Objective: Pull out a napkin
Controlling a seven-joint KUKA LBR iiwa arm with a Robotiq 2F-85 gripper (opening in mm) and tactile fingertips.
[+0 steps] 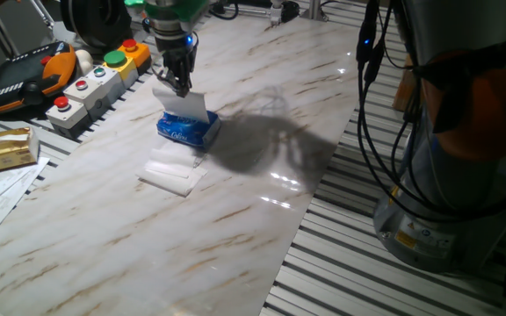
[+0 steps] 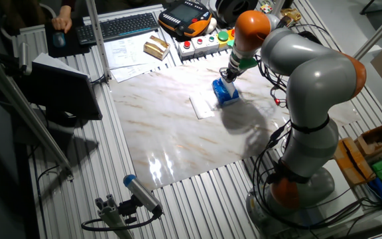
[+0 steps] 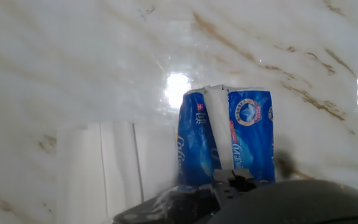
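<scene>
A blue tissue pack (image 1: 188, 132) lies on the marble tabletop. My gripper (image 1: 179, 85) hangs just above it, shut on a white napkin (image 1: 184, 104) that stretches from the fingertips down into the pack's slot. In the hand view the napkin (image 3: 219, 130) runs as a narrow white strip along the middle of the pack (image 3: 248, 140) up to my fingertips (image 3: 232, 182). From the other fixed view, the gripper (image 2: 229, 75) is right over the pack (image 2: 226, 93).
Flat white napkin sheets (image 1: 172, 172) lie on the table beside the pack, also visible in the hand view (image 3: 107, 165). A row of button boxes (image 1: 95, 83), a teach pendant (image 1: 25, 75) and a small tan box (image 1: 7, 147) sit along the table's edge.
</scene>
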